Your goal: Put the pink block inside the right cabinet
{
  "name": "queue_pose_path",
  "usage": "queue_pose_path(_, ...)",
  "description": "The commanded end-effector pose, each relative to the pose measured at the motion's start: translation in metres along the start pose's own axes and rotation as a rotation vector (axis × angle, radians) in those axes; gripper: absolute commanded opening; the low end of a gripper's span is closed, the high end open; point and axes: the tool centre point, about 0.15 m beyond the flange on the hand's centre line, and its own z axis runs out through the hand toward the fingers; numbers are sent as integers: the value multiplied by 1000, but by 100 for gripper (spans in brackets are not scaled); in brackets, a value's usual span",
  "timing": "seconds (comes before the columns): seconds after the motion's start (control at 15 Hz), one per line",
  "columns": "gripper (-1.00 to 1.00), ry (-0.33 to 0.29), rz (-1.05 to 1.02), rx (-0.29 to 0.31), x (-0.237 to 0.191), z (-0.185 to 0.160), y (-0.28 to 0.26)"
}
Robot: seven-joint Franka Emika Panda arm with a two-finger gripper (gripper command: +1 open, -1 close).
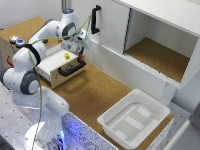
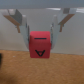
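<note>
- Drawer (image 1: 61,64) at the exterior view's left: a pulled-out white drawer with a black handle, and a small yellow cube (image 1: 67,56) lying in it. The arm is bent over this drawer, with the hand (image 1: 76,48) by its front end, near the handle.
- Hand, in the wrist view (image 2: 40,31): the two fingers (image 2: 21,22) stand fairly narrow, one on each side of the pink block (image 2: 40,45). The block sits between the fingertips with cork-brown ground beneath and a white surface behind it. It looks gripped, though the blur hides whether the pads truly press on it; it is clear of the floor.
- Pink block: it shows small in the exterior view, just below the hand. Going by the wrist view, it is at the hand, so over by the drawer and well apart from its goal.
- Cork surface (image 1: 95,92) in the middle: a bare brown stretch that the block must be carried across.
- White bin (image 1: 134,120) near the front edge: no part of this job.
- Right cabinet (image 1: 160,55) at the exterior view's right: it is open, and no block shows on its cork floor.
- Progress, as I judge it: the pick-up is past the grasp. The carry to the right and the setting down inside the compartment are left to do.
</note>
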Motion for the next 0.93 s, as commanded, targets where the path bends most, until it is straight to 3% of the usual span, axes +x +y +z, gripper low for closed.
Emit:
queue_pose_path(0.0, -100, 59, 45, 13, 22, 30, 95)
queue_pose_path(0.33, -100, 62, 139, -79, 63, 27, 150)
queue_pose_path(0.47, -100, 71, 166, -88, 84, 31, 177)
queue_pose_path(0.87, -100, 135, 142, -3, 161, 61, 244)
